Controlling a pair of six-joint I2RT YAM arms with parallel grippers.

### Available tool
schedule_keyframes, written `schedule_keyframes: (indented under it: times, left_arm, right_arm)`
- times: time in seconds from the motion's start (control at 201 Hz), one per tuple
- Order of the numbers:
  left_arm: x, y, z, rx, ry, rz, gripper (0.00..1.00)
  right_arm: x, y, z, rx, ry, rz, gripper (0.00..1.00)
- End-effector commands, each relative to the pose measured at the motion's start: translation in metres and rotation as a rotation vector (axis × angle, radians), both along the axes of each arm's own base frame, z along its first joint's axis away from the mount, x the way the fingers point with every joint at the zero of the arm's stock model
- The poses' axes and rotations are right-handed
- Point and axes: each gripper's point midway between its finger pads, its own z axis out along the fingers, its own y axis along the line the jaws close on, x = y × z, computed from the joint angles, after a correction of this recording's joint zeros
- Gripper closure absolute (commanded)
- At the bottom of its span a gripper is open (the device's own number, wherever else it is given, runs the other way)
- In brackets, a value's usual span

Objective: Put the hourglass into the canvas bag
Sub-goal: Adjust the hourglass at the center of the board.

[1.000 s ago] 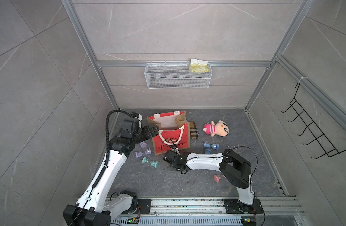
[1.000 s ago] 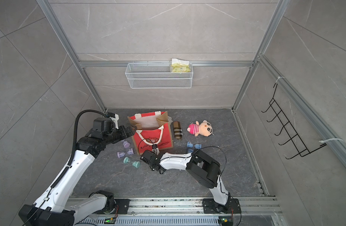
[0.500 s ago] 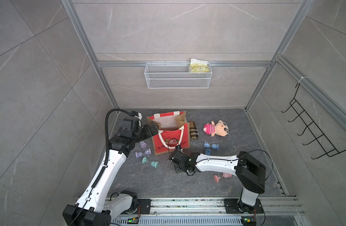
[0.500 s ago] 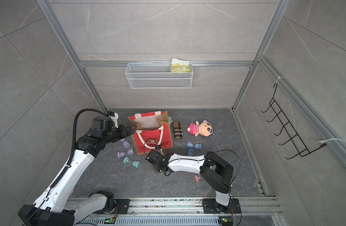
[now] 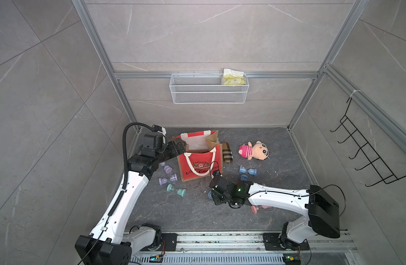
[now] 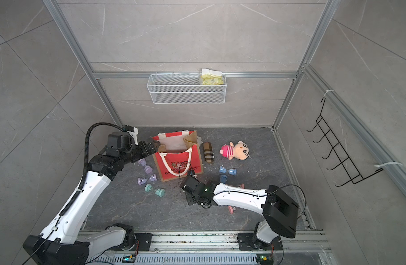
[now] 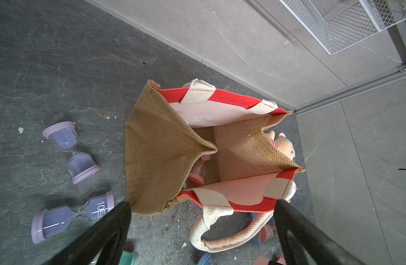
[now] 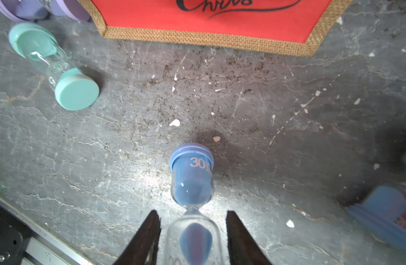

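Right arm [image 5: 277, 197] drawn back from the canvas bag [image 5: 198, 165] since before — right tool [image 8: 193, 213] clamped on the blue hourglass [image 8: 191, 179], low over the bench [image 8: 254, 103], long axis aimed at bag's red front. Left tool [image 7: 202, 203] gaping beside its burlap side.

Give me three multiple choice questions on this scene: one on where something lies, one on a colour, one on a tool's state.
1. Where is the plaid roll? A) between the bag and the doll B) inside the bag C) on the doll
2. What colour hourglass does the right tool hold? A) teal B) purple C) blue
3. How is the left tool? A) shut on nothing B) open C) shut on the bag
Answers: 1 A, both top views show it there; 2 C, blue sand and cap in the right wrist view; 3 B, fingers wide apart in the left wrist view.
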Motion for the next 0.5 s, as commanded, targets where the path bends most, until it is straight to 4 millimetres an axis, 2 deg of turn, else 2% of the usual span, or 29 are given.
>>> schedule_keyframes:
  times: [0.0,0.179,0.279,0.493]
  left_arm:
    - [0.005,0.001,0.017,0.001,-0.048,0.003,0.00]
    - [0.005,0.002,0.019,0.001,-0.056,0.007,0.00]
    - [0.006,0.001,0.018,0.000,-0.053,0.006,0.00]
    - [0.006,0.000,0.016,-0.005,-0.048,0.005,0.00]
  right_arm:
    - [0.002,-0.002,0.008,-0.011,0.008,-0.008,1.00]
    - [0.008,-0.016,0.021,-0.029,0.024,-0.061,1.00]
    - [0.013,-0.026,0.017,-0.055,0.055,-0.092,1.00]
    - [0.024,-0.024,0.013,-0.121,0.078,-0.114,1.00]
